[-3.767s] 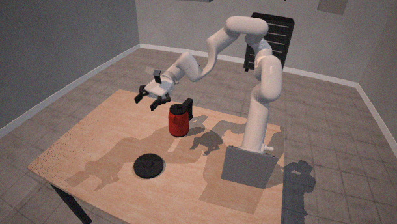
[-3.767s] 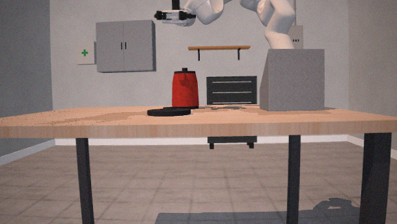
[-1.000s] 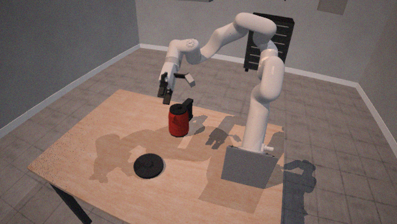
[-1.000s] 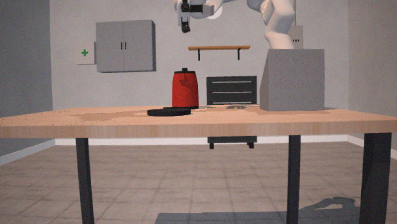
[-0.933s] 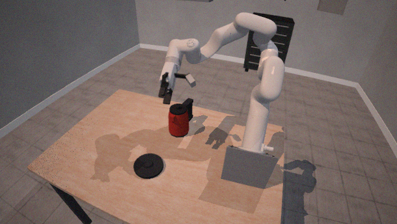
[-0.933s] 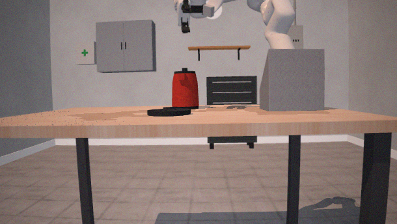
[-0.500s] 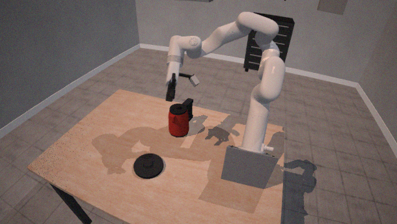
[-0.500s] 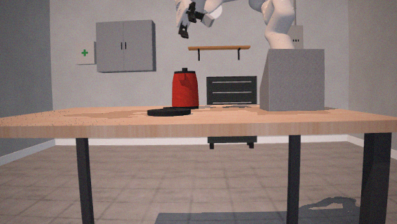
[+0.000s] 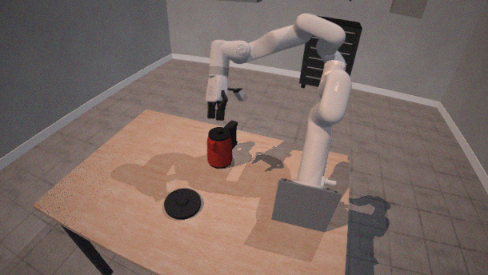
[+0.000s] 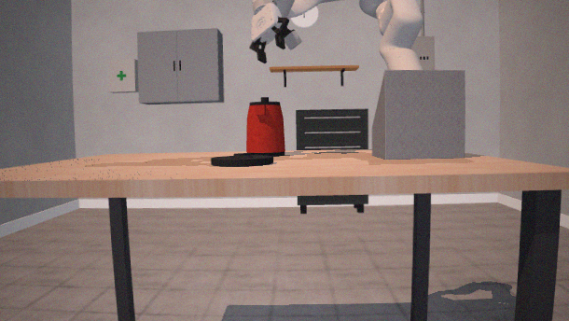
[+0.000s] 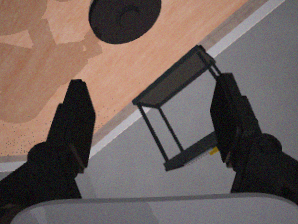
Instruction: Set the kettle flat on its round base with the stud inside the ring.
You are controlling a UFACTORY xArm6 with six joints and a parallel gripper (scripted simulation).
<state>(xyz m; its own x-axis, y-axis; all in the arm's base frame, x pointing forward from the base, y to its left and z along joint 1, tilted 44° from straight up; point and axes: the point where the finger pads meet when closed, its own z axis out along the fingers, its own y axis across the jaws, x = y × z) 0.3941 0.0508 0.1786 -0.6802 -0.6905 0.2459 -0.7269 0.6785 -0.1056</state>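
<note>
The red kettle stands upright on the wooden table. Its black handle faces the far side. The black round base lies flat on the table with its stud up, apart from the kettle and nearer the front edge. My gripper is open and empty. It hangs in the air well above the kettle, a little beyond it, fingers pointing toward the front and tilted a little down.
The arm's grey pedestal stands on the right side of the table. A black drawer rack stands on the floor by the far wall. The wrist view shows the table's edge and a dark frame on the floor beyond it.
</note>
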